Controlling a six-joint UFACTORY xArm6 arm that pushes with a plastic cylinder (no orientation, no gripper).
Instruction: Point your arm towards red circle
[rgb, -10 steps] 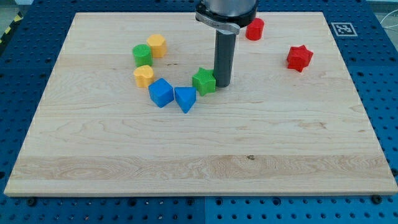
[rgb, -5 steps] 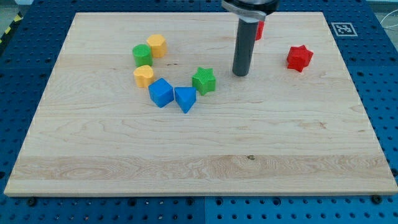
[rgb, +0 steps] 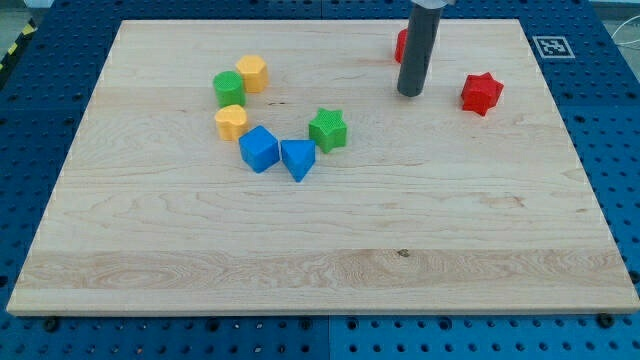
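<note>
The red circle (rgb: 401, 45) lies near the view's top, mostly hidden behind my dark rod; only its left edge shows. My tip (rgb: 410, 93) rests on the wooden board (rgb: 320, 230) just below the red circle, toward the view's bottom. A red star (rgb: 481, 92) lies to the tip's right. A green star (rgb: 327, 130) lies to the tip's lower left.
A cluster sits at the view's left: a green circle (rgb: 228, 87), a yellow block (rgb: 252, 72), a second yellow block (rgb: 231, 122), a blue cube (rgb: 259, 149) and a blue triangle (rgb: 298, 159). A marker tag (rgb: 550, 46) is at the board's top right corner.
My tip has slid from beside the green star up and to the right, ending just below the red circle, which the rod now partly hides. The blocks have not moved.
</note>
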